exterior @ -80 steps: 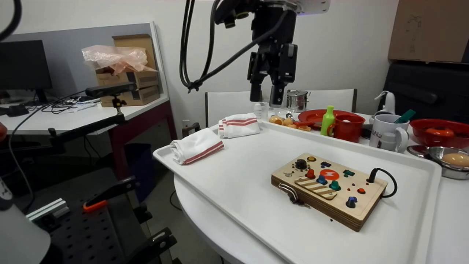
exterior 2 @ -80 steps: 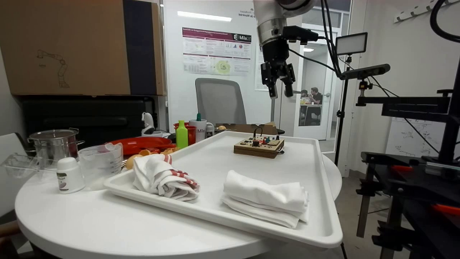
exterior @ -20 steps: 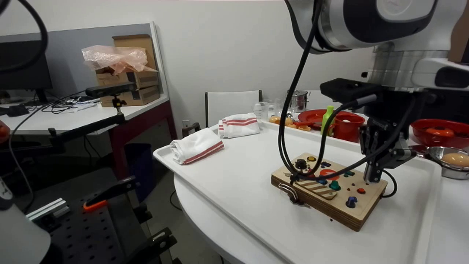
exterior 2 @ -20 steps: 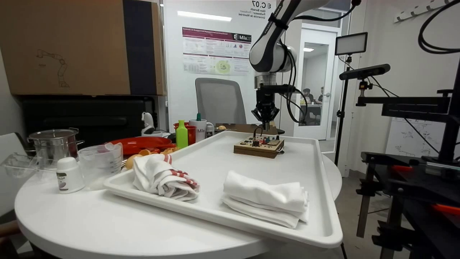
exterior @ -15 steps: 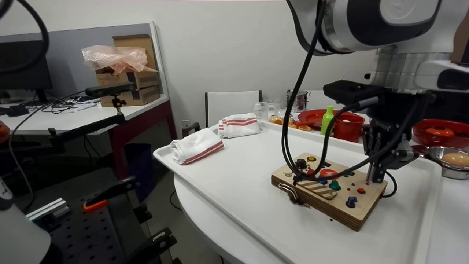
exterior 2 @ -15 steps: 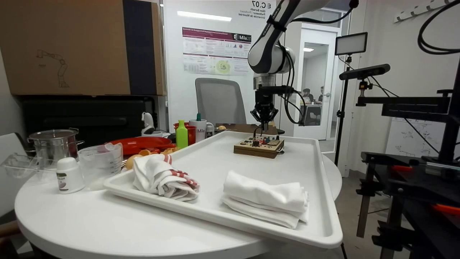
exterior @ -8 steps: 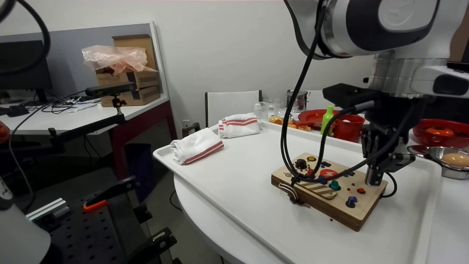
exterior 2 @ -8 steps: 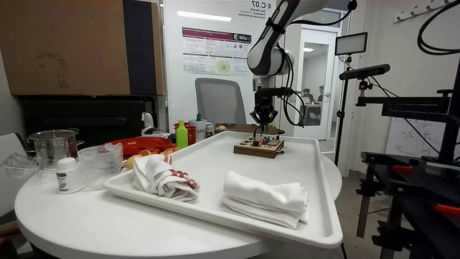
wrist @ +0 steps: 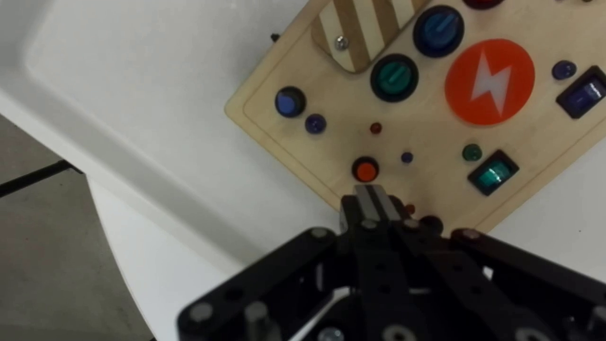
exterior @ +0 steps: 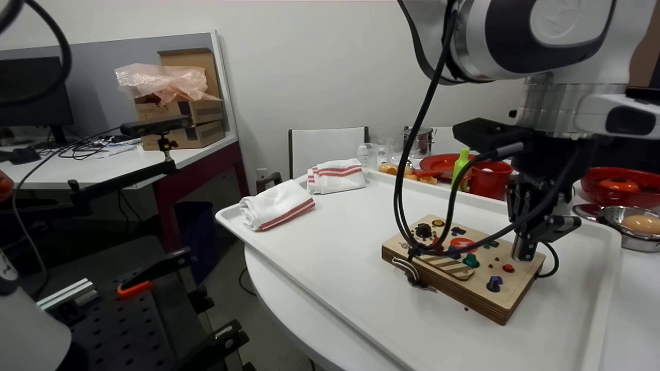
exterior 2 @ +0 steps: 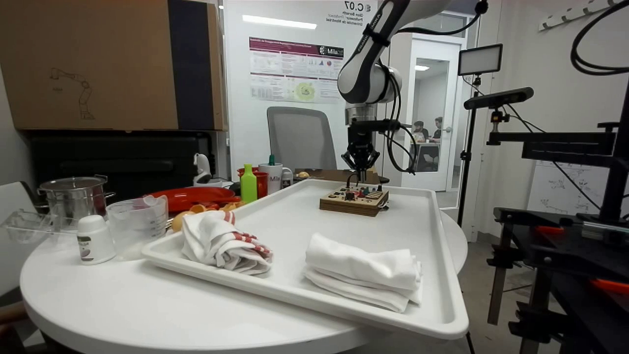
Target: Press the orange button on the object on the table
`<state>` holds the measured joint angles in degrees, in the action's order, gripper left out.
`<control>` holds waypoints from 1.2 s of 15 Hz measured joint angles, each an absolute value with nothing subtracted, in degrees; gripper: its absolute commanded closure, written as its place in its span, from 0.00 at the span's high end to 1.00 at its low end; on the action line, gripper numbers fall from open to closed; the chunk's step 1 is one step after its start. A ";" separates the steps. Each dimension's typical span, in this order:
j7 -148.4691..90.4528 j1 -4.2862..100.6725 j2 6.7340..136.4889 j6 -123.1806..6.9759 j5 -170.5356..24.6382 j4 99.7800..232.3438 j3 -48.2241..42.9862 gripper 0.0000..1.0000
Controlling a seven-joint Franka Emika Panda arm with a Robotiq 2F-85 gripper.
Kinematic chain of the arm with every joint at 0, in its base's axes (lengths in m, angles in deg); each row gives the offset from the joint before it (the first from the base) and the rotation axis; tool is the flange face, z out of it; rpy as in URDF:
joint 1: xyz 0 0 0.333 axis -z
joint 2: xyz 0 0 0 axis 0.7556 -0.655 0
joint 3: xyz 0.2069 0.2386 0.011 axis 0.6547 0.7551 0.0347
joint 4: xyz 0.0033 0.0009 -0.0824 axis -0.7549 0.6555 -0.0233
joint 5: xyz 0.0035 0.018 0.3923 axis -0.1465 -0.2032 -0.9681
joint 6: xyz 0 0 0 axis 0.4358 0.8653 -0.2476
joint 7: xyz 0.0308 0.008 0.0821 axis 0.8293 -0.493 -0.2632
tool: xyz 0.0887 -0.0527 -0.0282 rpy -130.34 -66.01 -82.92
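The jaws are pressed together, ending just beside the orange button [wrist: 366,171] in the wrist view; whether they touch the board [wrist: 426,116], I cannot tell. They hide one of its corners, and it runs out of view at top and right. In an exterior view, cables [exterior: 436,77] cross in front of the board, which lies in a tray [exterior: 330,242] on the bench [exterior: 639,299].

Arm [exterior 2: 360,73] slants down in an exterior view; wrist [exterior 2: 361,114] approx. vert., end effector [wrist: 372,190] pointing down w/ fingers [wrist: 364,199] tog., tips side by side in wrist view.
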<state>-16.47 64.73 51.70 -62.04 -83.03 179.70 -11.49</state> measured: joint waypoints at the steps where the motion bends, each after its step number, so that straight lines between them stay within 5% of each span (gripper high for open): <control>1: -16.44 64.68 51.58 -62.03 -83.03 179.70 -11.49 0.00; 18: -15.29 63.99 50.10 -61.30 -83.03 179.31 -11.49 0.00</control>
<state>-15.29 63.99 50.10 -61.30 -83.03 179.31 -11.49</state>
